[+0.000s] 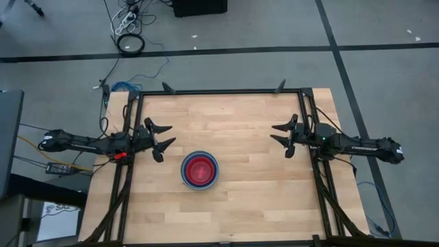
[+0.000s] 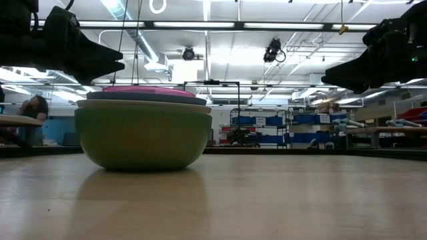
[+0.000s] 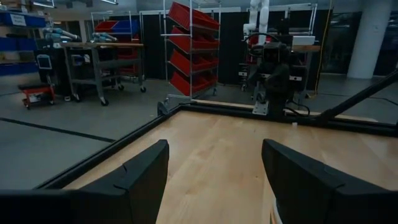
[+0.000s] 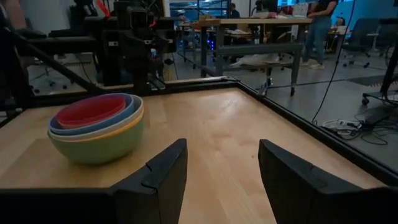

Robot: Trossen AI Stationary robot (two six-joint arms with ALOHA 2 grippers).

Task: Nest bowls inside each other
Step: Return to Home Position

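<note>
The bowls stand nested in one stack on the wooden table, a little left of its middle and toward the near side. The green outer bowl rests on its base, and the pink-red bowl sits innermost on top. My left gripper hovers open above the table's left side, just left of the stack and clear of it. My right gripper hovers open at the table's right side, far from the stack. Both point level toward the table's middle with nothing between their fingers.
A black metal frame runs along the table's edges. Bare wood lies around the stack on every side. Beyond the table are shelves with red bins, workbenches and people in the room.
</note>
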